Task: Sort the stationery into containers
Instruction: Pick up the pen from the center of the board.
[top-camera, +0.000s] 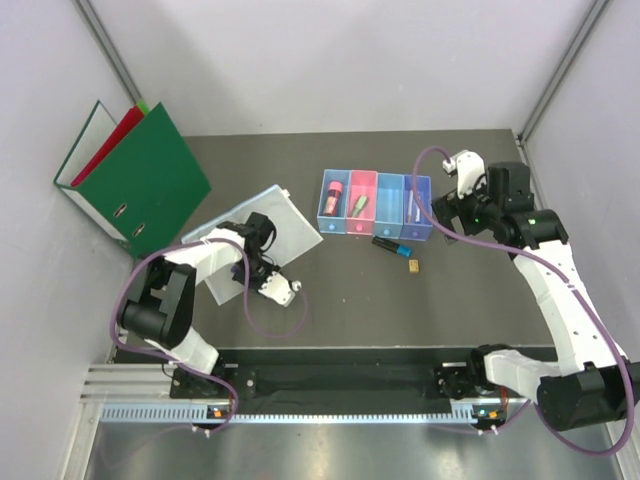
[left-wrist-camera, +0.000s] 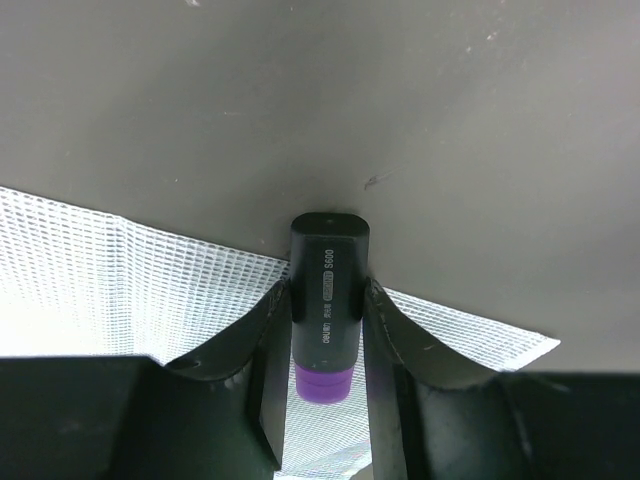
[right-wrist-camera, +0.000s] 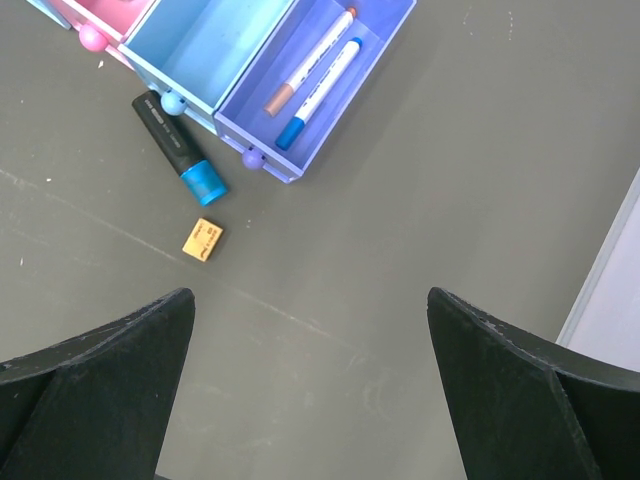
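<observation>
My left gripper (left-wrist-camera: 325, 297) is shut on a black marker with a purple end (left-wrist-camera: 327, 290), which lies on the table at the edge of the clear sleeve (left-wrist-camera: 120, 290). In the top view this gripper (top-camera: 258, 268) is low at the sleeve's near edge. The containers stand in a row: light blue (top-camera: 333, 203), pink (top-camera: 361, 203), blue (top-camera: 389, 205) and purple (top-camera: 416, 207). The purple one (right-wrist-camera: 375, 45) holds two pens (right-wrist-camera: 315, 75). A black marker with a blue cap (right-wrist-camera: 178, 150) and a tan block (right-wrist-camera: 202, 240) lie in front. My right gripper (right-wrist-camera: 308, 295) hovers open and holds nothing.
Green and red ring binders (top-camera: 140, 180) lean at the back left wall. The clear sleeve (top-camera: 290, 220) lies flat left of the containers. Walls close in on the table's left, back and right sides. A metal rail (top-camera: 330, 410) runs along the near edge.
</observation>
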